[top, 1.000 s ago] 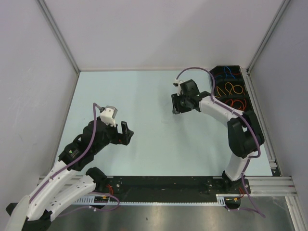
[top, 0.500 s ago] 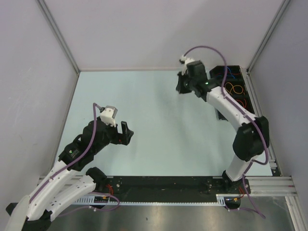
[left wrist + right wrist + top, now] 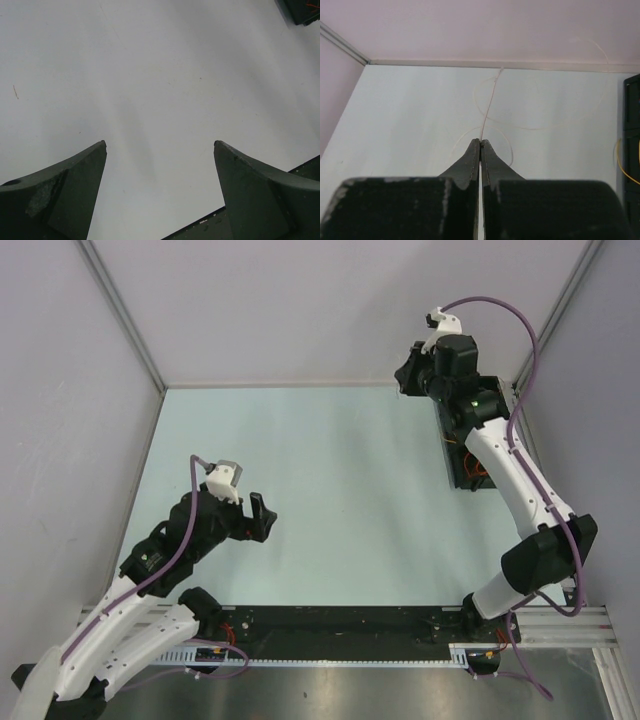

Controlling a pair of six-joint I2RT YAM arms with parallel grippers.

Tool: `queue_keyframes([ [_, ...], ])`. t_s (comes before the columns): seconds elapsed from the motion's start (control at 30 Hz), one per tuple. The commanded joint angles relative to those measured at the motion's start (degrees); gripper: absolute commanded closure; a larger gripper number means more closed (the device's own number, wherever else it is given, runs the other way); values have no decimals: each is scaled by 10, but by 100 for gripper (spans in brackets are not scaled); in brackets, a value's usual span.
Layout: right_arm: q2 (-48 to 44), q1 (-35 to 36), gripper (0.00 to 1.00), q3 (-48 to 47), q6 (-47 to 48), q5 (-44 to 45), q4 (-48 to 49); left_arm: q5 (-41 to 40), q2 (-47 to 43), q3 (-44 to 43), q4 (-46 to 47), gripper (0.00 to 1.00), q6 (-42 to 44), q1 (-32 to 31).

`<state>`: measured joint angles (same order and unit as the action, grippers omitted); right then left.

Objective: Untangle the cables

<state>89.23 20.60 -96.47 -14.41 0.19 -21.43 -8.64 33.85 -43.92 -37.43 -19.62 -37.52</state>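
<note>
My right gripper (image 3: 480, 141) is shut on a thin pale cable (image 3: 490, 107). The cable runs from the fingertips toward the back wall and loops over the table. In the top view this gripper (image 3: 407, 373) is raised near the back wall, left of the black tray (image 3: 462, 472), and the pale cable is too thin to show. Orange and red cables (image 3: 478, 466) lie in the tray, mostly hidden by the arm. A yellow cable (image 3: 620, 161) shows in the tray at the right edge of the wrist view. My left gripper (image 3: 258, 516) is open and empty over bare table (image 3: 160, 144).
The black tray's corner (image 3: 301, 10) shows far off in the left wrist view. Grey walls enclose the table on the left, back and right. A black rail (image 3: 340, 620) runs along the near edge between the arm bases.
My right arm has swung from mid-table toward the back right corner, stretching out over the tray. The left arm has not moved.
</note>
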Motion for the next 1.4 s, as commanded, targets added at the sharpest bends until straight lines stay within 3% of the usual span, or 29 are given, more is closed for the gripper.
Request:
queue_keyframes([
  [0.0, 9, -13, 100, -30, -6, 10, -6, 5, -4, 0, 15, 7, -8, 1],
  [0.57, 17, -89, 100, -54, 4, 39, -35, 6, -3, 0, 14, 7, -8, 1],
  [1.27, -3, -234, 100, -121, -12, 4, 1, 9, 6, 1, 16, 7, -7, 1],
  [1.37, 5, -255, 100, -128, -18, -42, 17, 6, 9, 1, 15, 7, -7, 2],
])
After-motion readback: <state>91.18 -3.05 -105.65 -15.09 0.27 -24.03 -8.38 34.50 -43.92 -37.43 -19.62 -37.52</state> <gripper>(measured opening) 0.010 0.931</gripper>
